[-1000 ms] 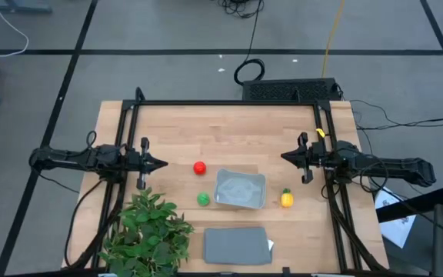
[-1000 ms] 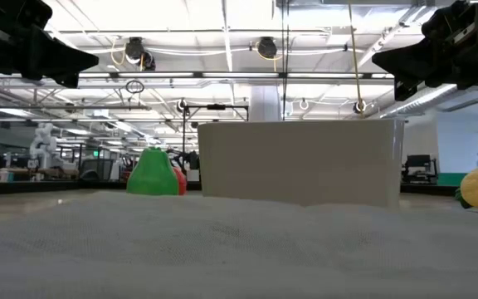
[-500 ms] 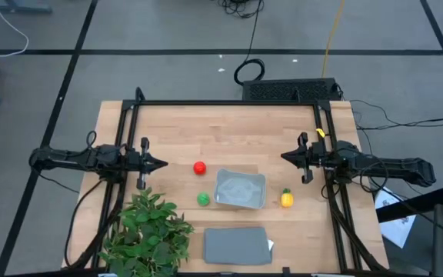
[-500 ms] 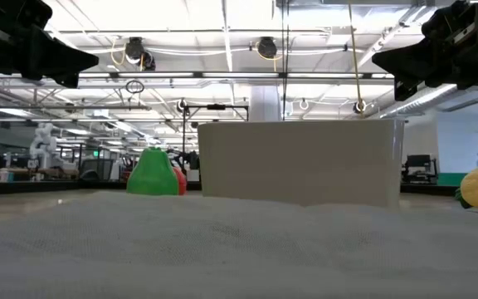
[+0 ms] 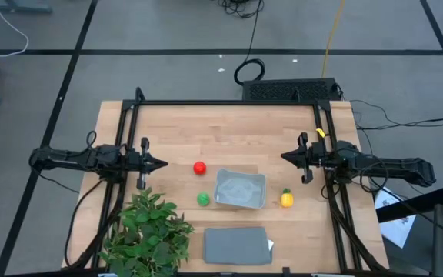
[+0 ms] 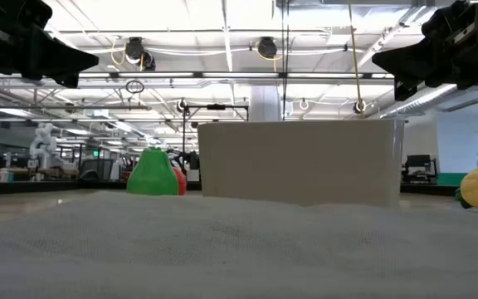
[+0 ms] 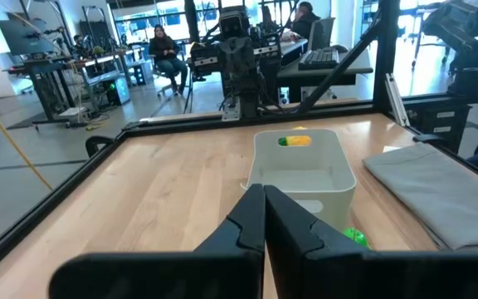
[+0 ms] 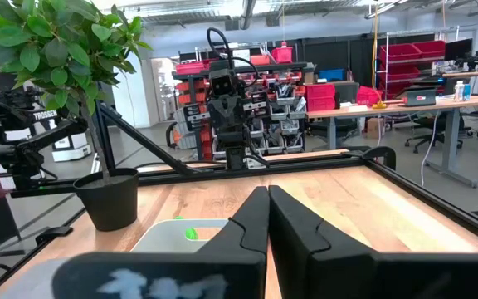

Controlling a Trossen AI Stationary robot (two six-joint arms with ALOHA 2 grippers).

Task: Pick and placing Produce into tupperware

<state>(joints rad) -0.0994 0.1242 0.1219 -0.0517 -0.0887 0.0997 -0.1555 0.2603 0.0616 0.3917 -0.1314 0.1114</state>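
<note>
The grey tupperware [image 5: 241,189] stands on the table's middle, also in the left wrist view [image 7: 303,170]. The red round piece [image 5: 199,168] lies to its far left, the green round piece [image 5: 204,198] at its left side, the yellow piece with green top [image 5: 286,198] at its right. My left gripper [image 5: 162,163] is shut and empty above the table's left side, left of the red piece. My right gripper [image 5: 284,157] is shut and empty above the table's right side, beyond the yellow piece.
A leafy green plant [image 5: 148,231] stands at the near left corner. A flat grey rectangle [image 5: 237,245] lies at the near edge, before the tupperware. A black frame [image 5: 225,102] runs along the far edge and both sides. People sit in the room beyond the table.
</note>
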